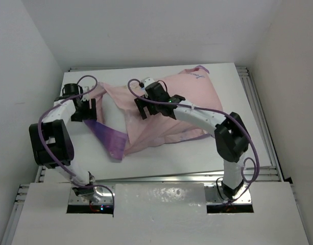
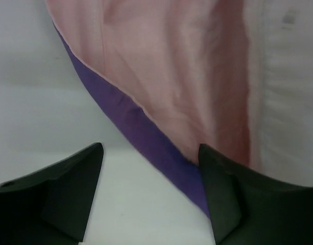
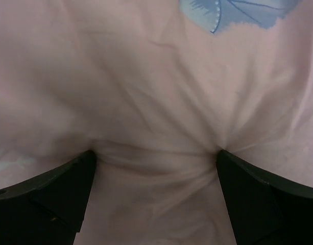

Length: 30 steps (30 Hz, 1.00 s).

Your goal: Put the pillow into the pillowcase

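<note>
Finds the pillowcase (image 1: 166,120) rumpled, pale pink side up, across the middle of the table (image 1: 233,153). Puts the left gripper (image 2: 151,148) at its left edge, jaws parted and clamping nothing, the purple hem slanting between them toward one finger. Shows the right gripper (image 3: 156,153) pressed onto the pink cloth, jaws wide, a pucker between.

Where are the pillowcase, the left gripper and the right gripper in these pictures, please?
pillowcase (image 1: 192,88): top external view, on its bare pink fabric.
left gripper (image 2: 150,148): left wrist view, midway between its fingertips.
right gripper (image 3: 156,153): right wrist view, midway between its fingertips.
</note>
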Motion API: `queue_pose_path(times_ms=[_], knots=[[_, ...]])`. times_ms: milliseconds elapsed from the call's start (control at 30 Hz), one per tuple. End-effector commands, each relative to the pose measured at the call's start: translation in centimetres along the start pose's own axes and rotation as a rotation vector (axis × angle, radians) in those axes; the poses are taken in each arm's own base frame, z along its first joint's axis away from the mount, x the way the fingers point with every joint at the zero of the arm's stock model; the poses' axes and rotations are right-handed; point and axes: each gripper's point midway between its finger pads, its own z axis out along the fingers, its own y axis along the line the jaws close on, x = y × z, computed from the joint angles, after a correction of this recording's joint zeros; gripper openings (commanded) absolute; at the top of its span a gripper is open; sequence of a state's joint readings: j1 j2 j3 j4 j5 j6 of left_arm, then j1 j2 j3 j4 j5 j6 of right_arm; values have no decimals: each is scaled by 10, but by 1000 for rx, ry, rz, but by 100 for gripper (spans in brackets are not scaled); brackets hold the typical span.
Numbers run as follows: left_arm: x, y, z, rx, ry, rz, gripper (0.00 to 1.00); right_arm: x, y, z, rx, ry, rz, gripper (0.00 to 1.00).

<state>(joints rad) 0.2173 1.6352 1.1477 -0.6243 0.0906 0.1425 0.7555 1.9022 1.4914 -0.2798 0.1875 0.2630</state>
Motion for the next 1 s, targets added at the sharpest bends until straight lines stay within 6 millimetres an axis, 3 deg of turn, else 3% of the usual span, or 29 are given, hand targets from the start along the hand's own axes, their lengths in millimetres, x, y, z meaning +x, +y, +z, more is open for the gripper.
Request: queue_pose_path(times_ms=[0, 67, 100, 133, 167, 200, 233, 267, 300, 333, 367, 400, 433, 467, 500, 533, 567, 600, 633, 667, 700, 767, 800, 867, 900, 933, 967], knots=[[2, 9, 13, -45, -23, 57, 57, 5, -27, -15, 156, 36, 28, 99], [12, 11, 18, -50, -17, 82, 42, 27, -44, -20, 253, 88, 27, 97], [15, 11, 18, -48, -15, 121, 23, 32, -53, -21, 273, 97, 42, 91], [18, 11, 18, -42, -9, 145, 8, 39, -59, -20, 285, 102, 60, 72], [28, 12, 19, -38, 19, 164, 0, 38, -67, -19, 290, 88, 92, 58], [30, 14, 13, -37, 17, 226, 0, 36, -86, -13, 280, 82, 158, 39], [40, 13, 9, -23, 43, 272, 0, 19, -96, -8, 268, 39, 206, 13], [53, 15, 5, -10, 70, 373, 0, 17, -123, 6, 291, 47, 267, 4], [54, 16, -10, -21, 44, 425, 0, 6, -130, 14, 279, 32, 282, 0], [68, 17, -18, -16, 76, 480, 0, -43, -138, 14, 269, -65, 289, 0], [85, 18, -24, 8, 102, 598, 0, -62, -145, 21, 259, -98, 240, 0], [96, 15, -32, 40, 119, 661, 0, -64, -143, 44, 236, -92, 204, 0], [120, -1, -53, 143, 143, 738, 0, -115, -132, 41, 148, -206, 177, 0], [124, -12, -69, 211, 93, 901, 7, -144, -118, 48, 60, -267, 165, 0], [134, -17, -80, 238, 101, 960, 16, -156, -110, 49, 17, -295, 162, 0], [142, -21, -90, 249, 107, 994, 27, -169, -107, 48, -12, -338, 160, 8], [133, -26, -105, 213, 27, 1040, 42, -177, -97, 45, -65, -362, 135, 41], [126, -28, -113, 196, -17, 1059, 46, -184, -89, 34, -114, -398, 114, 52], [106, -31, -129, 157, -97, 1072, 52, -185, -75, 23, -184, -407, 90, 59], [90, -33, -142, 113, -175, 1000, 67, -182, -70, 14, -193, -413, 79, 72], [46, -32, -159, 16, -328, 936, 71, -176, -67, -11, -196, -448, 73, 77], [15, -36, -166, -2, -412, 740, 67, -169, -62, -39, -177, -511, 57, 82], [-10, -39, -175, -10, -484, 689, 63, -165, -61, -69, -168, -587, 45, 85], [-23, -44, -155, 39, -457, 564, 47, -162, -57, -92, -125, -646, 43, 86], [-28, -50, -146, 77, -452, 557, 43, -156, -53, -97, -121, -656, 44, 76], [-27, -55, -134, 107, -426, 549, 39, -159, -37, -109, -144, -671, 26, 67], [-22, -58, -111, 138, -364, 536, 35, -157, -28, -108, -154, -657, 15, 57]])
